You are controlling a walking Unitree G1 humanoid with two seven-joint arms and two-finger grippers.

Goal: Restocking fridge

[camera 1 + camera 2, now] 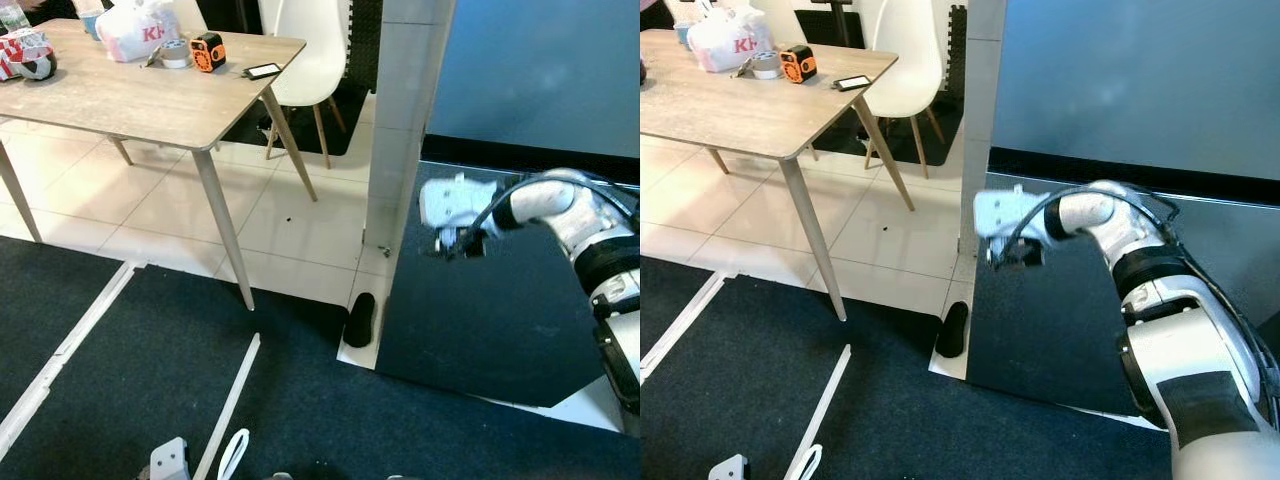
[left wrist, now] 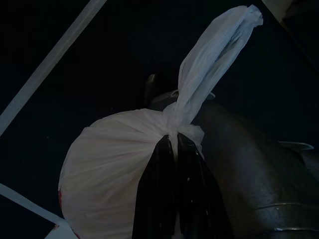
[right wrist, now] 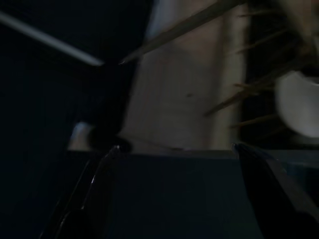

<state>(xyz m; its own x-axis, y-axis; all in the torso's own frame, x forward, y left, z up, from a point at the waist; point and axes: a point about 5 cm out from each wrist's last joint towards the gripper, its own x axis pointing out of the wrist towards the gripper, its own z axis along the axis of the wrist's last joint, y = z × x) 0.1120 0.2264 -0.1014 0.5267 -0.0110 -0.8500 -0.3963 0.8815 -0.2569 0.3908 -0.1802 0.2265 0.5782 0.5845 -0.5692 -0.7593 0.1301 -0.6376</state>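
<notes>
Right pincer (image 1: 1008,252) apart at fridge door (image 1: 1060,320) edge, 9 o'clock side; hook edge squarely, pull slow. Left pincer (image 2: 174,149) clamped on white bag (image 2: 119,164) knot, low.

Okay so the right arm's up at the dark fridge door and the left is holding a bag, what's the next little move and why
Probably close the right gripper on the left edge of the dark fridge door and pull it open. Its fingers are spread wide near that edge, and the door looks shut. The left gripper is already shut on the knot of the white plastic bag, ready to go in.
</notes>
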